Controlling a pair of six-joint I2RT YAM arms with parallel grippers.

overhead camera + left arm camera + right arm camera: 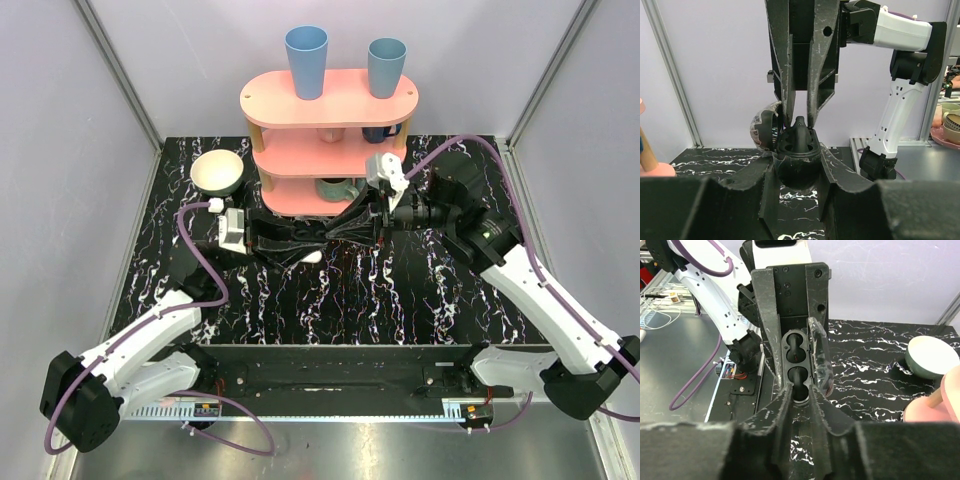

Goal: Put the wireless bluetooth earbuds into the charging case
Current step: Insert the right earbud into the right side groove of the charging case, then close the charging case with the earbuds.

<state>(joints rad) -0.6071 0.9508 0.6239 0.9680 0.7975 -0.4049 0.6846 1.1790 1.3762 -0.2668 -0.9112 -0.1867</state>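
Left gripper (799, 167) clenched on open dark case (796, 176), lid swung aside; earbud (800, 132) stands in case well between right gripper (799, 119) tips, can't tell if pinched

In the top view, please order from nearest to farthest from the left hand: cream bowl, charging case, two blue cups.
1. The charging case: held in the left hand.
2. The cream bowl: on the table, rear left.
3. The left blue cup and the right blue cup: atop the pink shelf, at the back; too close to call.
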